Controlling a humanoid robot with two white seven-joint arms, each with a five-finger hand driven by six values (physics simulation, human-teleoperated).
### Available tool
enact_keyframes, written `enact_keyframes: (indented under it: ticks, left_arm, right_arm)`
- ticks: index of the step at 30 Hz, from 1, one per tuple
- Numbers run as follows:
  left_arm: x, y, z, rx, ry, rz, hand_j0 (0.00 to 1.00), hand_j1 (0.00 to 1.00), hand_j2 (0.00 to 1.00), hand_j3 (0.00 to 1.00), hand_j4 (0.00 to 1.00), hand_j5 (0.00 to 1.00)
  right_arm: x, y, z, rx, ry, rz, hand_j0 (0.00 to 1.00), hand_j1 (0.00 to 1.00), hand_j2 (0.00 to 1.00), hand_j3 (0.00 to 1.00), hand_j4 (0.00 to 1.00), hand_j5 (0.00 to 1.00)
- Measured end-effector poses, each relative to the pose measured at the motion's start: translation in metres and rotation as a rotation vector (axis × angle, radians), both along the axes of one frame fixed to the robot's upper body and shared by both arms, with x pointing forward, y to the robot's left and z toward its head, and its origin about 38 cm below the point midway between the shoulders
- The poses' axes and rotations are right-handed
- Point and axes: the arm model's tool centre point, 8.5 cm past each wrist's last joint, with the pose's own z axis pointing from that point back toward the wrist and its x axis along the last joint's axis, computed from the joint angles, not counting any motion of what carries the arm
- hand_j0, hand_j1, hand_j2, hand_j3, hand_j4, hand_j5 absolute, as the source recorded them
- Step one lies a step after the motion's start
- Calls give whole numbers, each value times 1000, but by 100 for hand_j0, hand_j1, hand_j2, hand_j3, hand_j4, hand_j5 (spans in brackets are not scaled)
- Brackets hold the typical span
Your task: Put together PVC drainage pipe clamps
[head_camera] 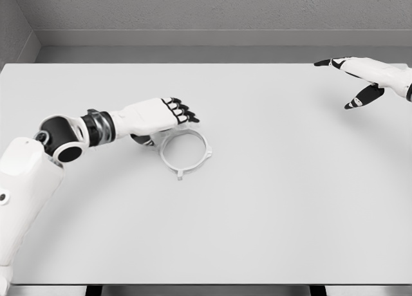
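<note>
A white PVC pipe clamp ring (208, 152) lies flat on the white table (277, 212), left of centre, with a small tab on its near edge. My left hand (175, 119) reaches in from the lower left and sits over the ring's far-left rim. Its black-tipped fingers (185, 111) are loosely extended and hold nothing. Its dark thumb sits low beside the ring's left edge, and I cannot tell whether it touches. My right hand (359, 80) hovers at the far right above the table's back edge, with its fingers spread and nothing in it.
The table's back edge is a little way from a grey wall (206, 13). My left forearm and elbow (64, 138) lie across the table's left side.
</note>
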Motion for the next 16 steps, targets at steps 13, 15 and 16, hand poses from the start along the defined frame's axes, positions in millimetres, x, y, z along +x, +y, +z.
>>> enact_keyframes:
  ticks: [13,15,16]
  left_arm:
    - [8,81,26,-114,55,126,100,100,100,100,100,100]
    - [8,84,29,-128,55,131,100,100,100,100,100,100]
    - [8,85,29,-132,55,132,100,100,100,100,100,100]
  right_arm:
    - [0,-1,0,-1,0,-1,100,100,100,100,100,100]
    - [0,-1,0,-1,0,-1,100,100,100,100,100,100]
    - [0,-1,0,-1,0,-1,100,100,100,100,100,100]
